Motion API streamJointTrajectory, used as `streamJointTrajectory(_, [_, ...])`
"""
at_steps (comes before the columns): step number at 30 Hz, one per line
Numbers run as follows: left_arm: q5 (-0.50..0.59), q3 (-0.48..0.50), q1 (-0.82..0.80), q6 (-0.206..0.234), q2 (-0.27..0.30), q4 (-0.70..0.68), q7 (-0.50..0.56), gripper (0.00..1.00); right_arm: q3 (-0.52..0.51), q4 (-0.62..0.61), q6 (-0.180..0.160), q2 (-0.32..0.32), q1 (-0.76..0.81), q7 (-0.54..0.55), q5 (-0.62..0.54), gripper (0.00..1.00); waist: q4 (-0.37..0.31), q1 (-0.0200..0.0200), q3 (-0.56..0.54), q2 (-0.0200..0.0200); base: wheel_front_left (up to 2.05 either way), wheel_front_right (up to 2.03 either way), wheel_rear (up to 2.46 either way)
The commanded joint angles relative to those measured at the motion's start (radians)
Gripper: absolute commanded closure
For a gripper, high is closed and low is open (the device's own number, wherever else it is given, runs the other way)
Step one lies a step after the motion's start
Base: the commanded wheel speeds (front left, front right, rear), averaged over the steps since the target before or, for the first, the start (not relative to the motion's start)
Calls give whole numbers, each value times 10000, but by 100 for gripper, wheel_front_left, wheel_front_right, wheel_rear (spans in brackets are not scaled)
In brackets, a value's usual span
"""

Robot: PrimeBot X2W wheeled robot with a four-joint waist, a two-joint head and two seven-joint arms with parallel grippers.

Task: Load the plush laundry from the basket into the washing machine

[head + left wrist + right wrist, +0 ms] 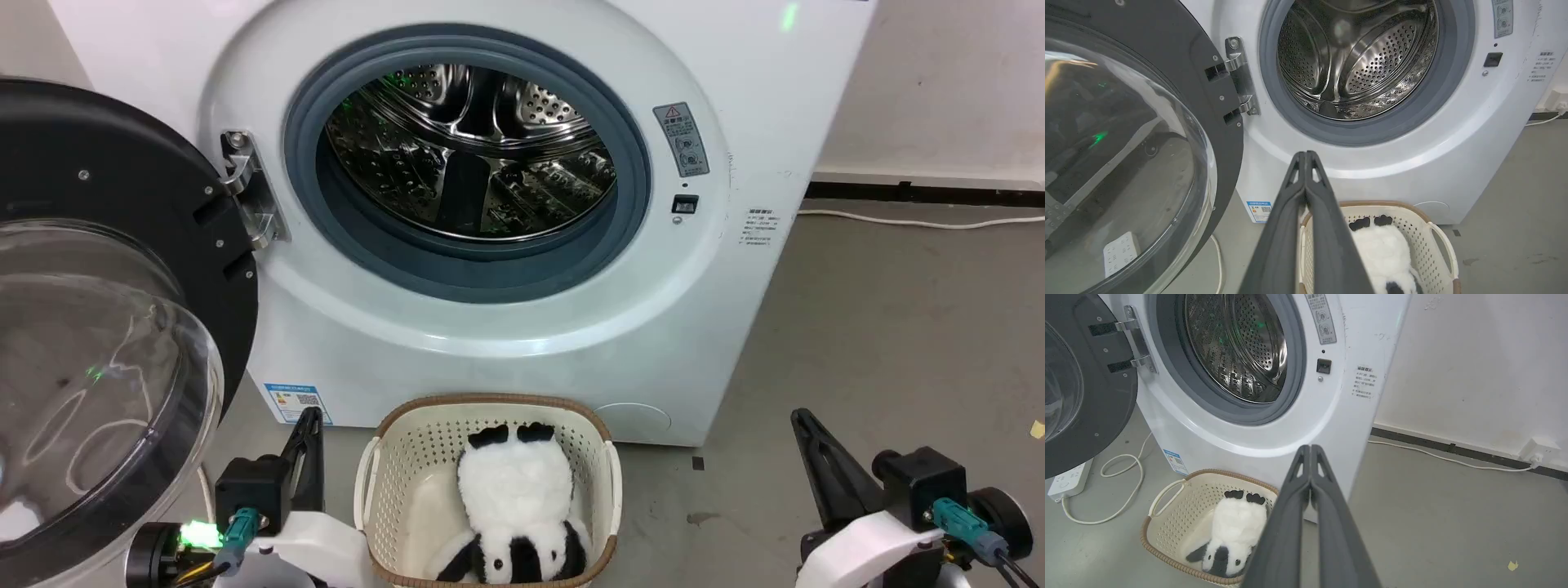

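panda lies in basket, bottom centre of head view. two black feet point toward washer, the black-and-white end is at the lower edge. white body runs most of the basket's length; bare basket floor shows to its left.

basket sits on grey floor just in front of washer; contact between them cannot be told.

door swung wide at frame left, clear glass bulging toward camera, hung on steel hinge. drum upper centre, perforated steel, ringed by grey gasket.

left gripper at lower left, just beside basket's left handle, not touching it. fingers pressed together tip to tip, nothing between them.

right gripper at lower right, well apart from basket. fingers likewise closed along their length, nothing held.

right wrist view: white cable along wall base at right; power strip at left edge, below door.
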Motion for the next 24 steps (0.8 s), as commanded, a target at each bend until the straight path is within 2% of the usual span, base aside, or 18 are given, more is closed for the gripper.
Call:
streamJointTrajectory(1, [16, 5, -47, -43, 1, -43, 3, 100, -5, -20, -9, -4, -116, 5, -74, 100, 0, 0, 0, -1, 0, 0, 0])
streamJointTrajectory(24, [16, 5, -47, -43, 1, -43, 3, 100, -5, -20, -9, -4, -116, 5, -74, 100, 0, 0, 0, -1, 0, 0, 0])
